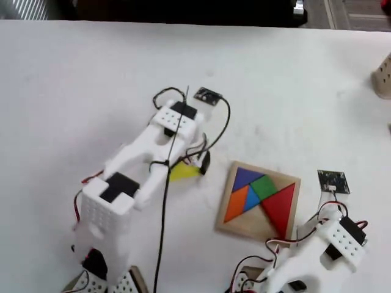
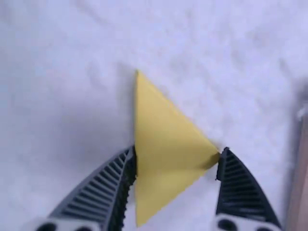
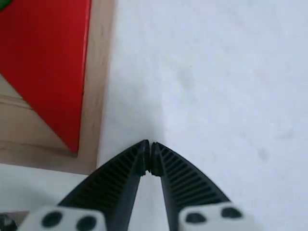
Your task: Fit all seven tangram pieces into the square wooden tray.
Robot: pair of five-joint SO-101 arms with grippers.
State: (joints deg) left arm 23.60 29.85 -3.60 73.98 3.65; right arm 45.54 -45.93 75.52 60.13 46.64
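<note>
A yellow triangle point(image 2: 163, 144) lies flat on the white table, and my left gripper point(image 2: 176, 156) is shut on it, one fingertip against each side. From above, that yellow triangle point(image 1: 181, 172) sits just left of the square wooden tray point(image 1: 243, 224). In the tray are a purple, a blue, a green and an orange piece plus a large red triangle point(image 1: 279, 207); bare wood shows along its near side. My right gripper point(image 3: 149, 161) is shut on nothing, low over the table right beside the tray's rim point(image 3: 98, 96), near the red triangle point(image 3: 48, 62).
The left arm point(image 1: 146, 152) stretches from the near left toward the tray, with a black cable point(image 1: 164, 207) running along it. The right arm point(image 1: 339, 241) sits at the near right corner. A tan object point(image 1: 383, 76) stands at the far right edge.
</note>
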